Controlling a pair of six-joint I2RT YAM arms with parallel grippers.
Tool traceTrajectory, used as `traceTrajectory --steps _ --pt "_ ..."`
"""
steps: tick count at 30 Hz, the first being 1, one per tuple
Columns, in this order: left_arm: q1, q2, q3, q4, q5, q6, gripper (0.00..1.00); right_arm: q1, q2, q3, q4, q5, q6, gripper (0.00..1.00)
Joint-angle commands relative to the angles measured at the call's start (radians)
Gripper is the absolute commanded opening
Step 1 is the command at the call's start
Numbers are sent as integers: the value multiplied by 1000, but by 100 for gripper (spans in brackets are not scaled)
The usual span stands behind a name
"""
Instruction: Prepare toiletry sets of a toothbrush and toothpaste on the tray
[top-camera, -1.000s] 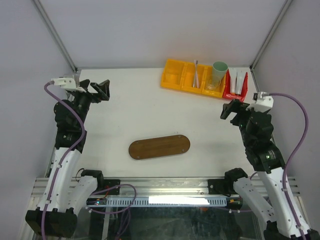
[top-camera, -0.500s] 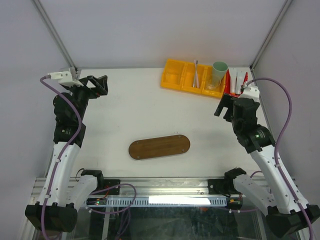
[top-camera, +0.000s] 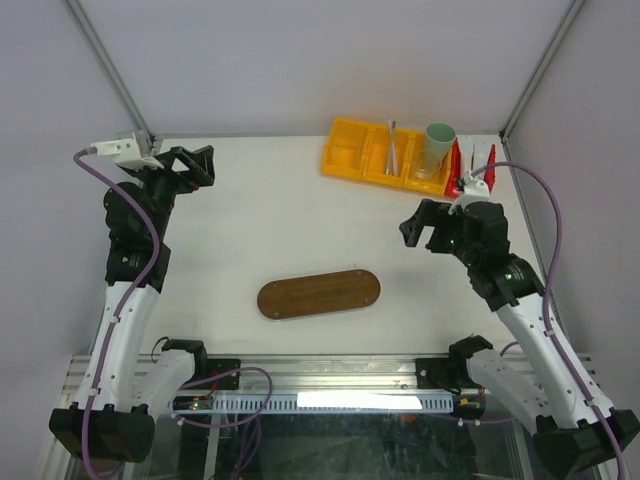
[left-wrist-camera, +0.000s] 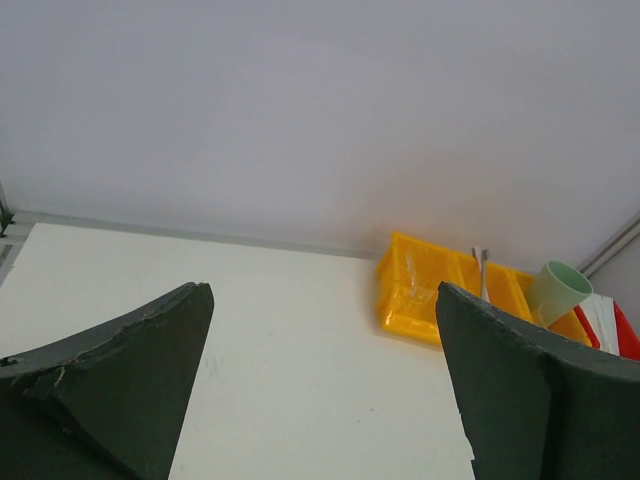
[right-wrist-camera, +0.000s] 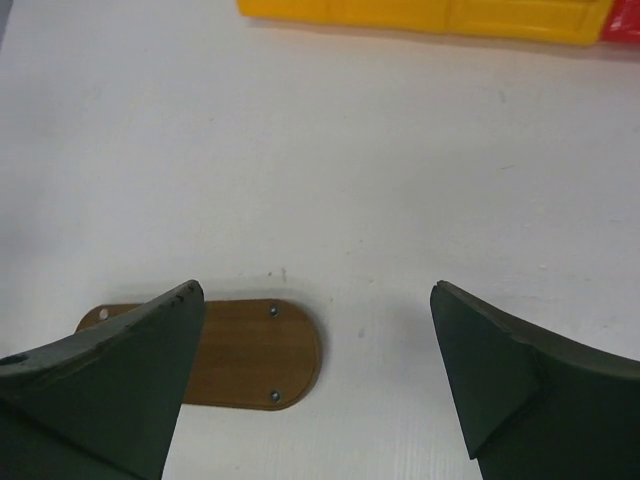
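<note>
The dark-brown oval tray lies bare at the table's front middle; its right end shows in the right wrist view. A pale toothbrush lies in the yellow bin, also seen in the left wrist view. White tubes stand in the red bin. My left gripper is open and empty at the far left, high above the table. My right gripper is open and empty, right of the tray and in front of the bins.
A mint-green cup stands in the yellow bin's right compartment, also seen in the left wrist view. Frame posts rise at both back corners. White walls close the back and sides.
My right gripper has swung left and toward the table's middle, away from the red bin. My left gripper has shifted slightly left and back.
</note>
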Motion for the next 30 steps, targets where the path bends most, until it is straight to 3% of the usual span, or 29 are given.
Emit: traceTrajectory --steps 1,5,9,15,21,30 --pt "16 -2 46 10 8 -22 99 14 42 -9 95 -294 17 100" --pt "16 -2 45 10 9 -23 99 94 88 -32 134 -349 50 100" --pt "16 1 46 10 12 -23 99 258 168 -50 178 -321 110 100" --pt "15 7 45 10 14 -24 99 630 350 -37 231 -142 180 100" --pt "17 13 46 10 19 -26 99 863 566 55 232 -11 271 100" --pt "17 19 45 9 13 -23 99 925 747 108 353 120 462 100"
